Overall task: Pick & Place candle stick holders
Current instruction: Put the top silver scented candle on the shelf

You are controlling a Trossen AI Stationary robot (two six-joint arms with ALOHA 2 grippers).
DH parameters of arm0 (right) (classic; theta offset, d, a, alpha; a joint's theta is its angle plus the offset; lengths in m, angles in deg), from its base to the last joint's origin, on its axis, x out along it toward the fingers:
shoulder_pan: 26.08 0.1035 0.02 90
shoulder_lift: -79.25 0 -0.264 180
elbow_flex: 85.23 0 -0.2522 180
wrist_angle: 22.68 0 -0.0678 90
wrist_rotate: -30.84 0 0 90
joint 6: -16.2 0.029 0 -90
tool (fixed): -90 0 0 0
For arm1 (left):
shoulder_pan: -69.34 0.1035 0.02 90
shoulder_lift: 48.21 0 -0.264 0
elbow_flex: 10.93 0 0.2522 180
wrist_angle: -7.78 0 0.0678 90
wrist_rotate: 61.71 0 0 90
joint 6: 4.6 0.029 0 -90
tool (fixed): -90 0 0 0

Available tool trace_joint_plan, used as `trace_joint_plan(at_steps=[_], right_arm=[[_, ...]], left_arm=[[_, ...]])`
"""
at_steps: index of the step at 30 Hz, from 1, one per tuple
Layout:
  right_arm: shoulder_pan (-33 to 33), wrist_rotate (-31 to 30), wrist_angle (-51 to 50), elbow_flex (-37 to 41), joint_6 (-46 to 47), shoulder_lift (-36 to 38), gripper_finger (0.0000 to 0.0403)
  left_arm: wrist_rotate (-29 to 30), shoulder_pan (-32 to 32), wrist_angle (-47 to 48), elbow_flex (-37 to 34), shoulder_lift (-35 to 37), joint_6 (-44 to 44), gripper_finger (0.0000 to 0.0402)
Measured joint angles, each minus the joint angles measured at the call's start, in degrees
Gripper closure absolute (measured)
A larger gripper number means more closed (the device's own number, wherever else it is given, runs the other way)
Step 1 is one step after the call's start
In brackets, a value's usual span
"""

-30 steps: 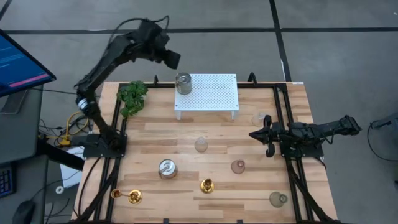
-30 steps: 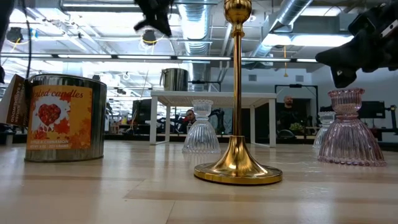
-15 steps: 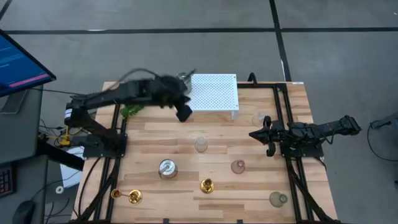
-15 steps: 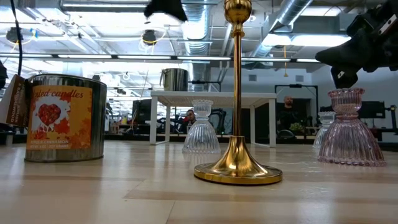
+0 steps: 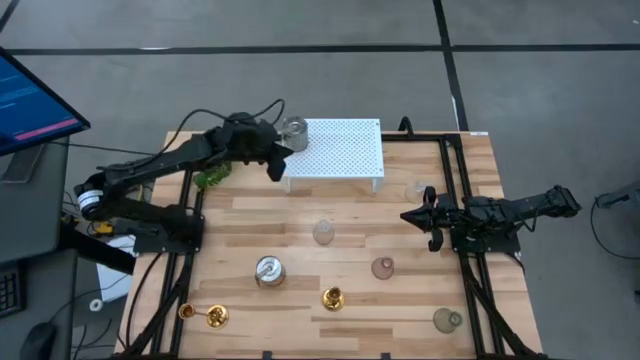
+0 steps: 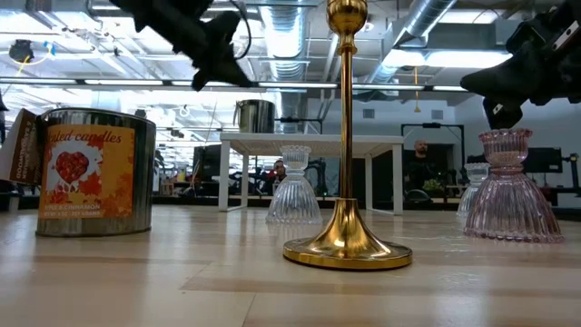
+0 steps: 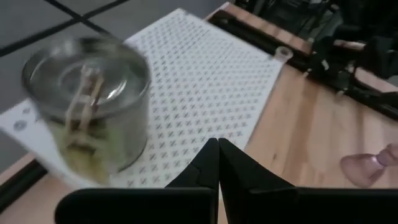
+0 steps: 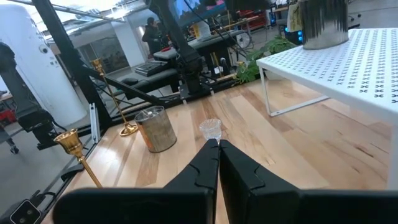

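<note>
Left claw (image 5: 277, 168) hangs pinched closed, empty, beside the tin (image 5: 294, 129); right claw (image 5: 408, 215) closed, idle. Tall brass holder (image 6: 345, 145), well away from both claws, looks rigid, slick, top-heavy: grip its stem low.

Tin can (image 7: 87, 109) on white perforated stand (image 7: 205, 93) blurred (label unreadable); stand's far corner possibly cropped by edge.

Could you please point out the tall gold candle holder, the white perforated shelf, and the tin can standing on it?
Tall gold candle holder (image 6: 346, 247): low view, on its round base.
White perforated shelf (image 5: 345, 150): high view, on its bare top.
Tin can (image 7: 93, 106): left wrist view, on its side wall.
</note>
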Motion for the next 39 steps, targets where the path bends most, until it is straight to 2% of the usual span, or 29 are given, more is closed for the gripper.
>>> trace_joint_plan(at_steps=[7, 16, 39], right_arm=[[0.02, 0.00, 0.00, 0.00, 0.00, 0.00, 0.0398], [0.01, 0.00, 0.00, 0.00, 0.00, 0.02, 0.0398], [0.01, 0.00, -0.62, -0.07, 0.00, 0.02, 0.0398]], left_arm=[[-0.46, 0.50, -5.63, -2.80, -3.35, 1.83, 0.0400], [0.41, 3.66, -7.15, -2.80, -8.05, 4.68, 0.0400], [-0.85, 10.01, -11.53, -2.80, -8.30, 5.76, 0.0400]])
